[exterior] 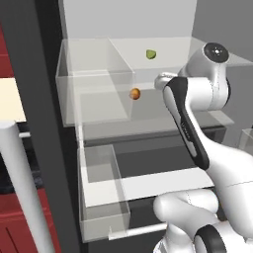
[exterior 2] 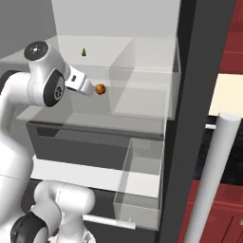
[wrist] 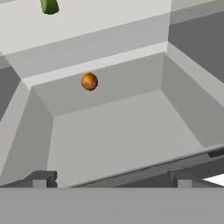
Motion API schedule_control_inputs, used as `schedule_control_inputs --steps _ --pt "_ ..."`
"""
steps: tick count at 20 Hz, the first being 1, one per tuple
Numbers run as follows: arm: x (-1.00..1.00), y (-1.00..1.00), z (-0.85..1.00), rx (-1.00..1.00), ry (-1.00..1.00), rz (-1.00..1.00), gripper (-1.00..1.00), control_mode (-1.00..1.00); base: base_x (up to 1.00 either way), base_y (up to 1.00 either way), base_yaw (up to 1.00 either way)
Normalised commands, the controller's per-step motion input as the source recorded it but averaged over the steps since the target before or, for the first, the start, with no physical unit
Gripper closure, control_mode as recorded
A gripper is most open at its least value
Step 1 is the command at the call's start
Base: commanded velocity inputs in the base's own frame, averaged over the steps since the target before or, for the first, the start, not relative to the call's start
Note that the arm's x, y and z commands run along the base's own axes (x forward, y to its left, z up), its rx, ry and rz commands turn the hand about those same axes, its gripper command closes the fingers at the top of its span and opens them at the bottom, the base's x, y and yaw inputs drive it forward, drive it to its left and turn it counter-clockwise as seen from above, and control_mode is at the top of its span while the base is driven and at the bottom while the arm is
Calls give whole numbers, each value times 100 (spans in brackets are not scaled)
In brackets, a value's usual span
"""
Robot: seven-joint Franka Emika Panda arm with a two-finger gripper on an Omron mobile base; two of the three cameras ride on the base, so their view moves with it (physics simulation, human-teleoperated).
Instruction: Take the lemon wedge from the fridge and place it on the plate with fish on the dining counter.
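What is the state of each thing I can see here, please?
fridge: open, white interior showing.
lemon wedge: resting on the upper shelf, untouched.
orange ball: on the clear shelf below, untouched.
gripper: open, empty, pointing into the bin.
lower drawer: pulled out.

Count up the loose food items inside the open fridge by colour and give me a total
Yellow-green: 1, the lemon wedge on the upper shelf.
Orange-brown: 1, the small ball lower down, on the clear shelf.
Total: 2
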Motion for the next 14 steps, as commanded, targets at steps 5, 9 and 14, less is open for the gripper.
schedule_control_inputs --steps 5,9,14 --pt "0 0 0 0 0 0 -100 100 72 10 0" --pt "-18 4 63 0 -10 9 -100 -100 0 0 0" --pt "-13 3 87 0 -19 15 -100 -100 0 0 0"
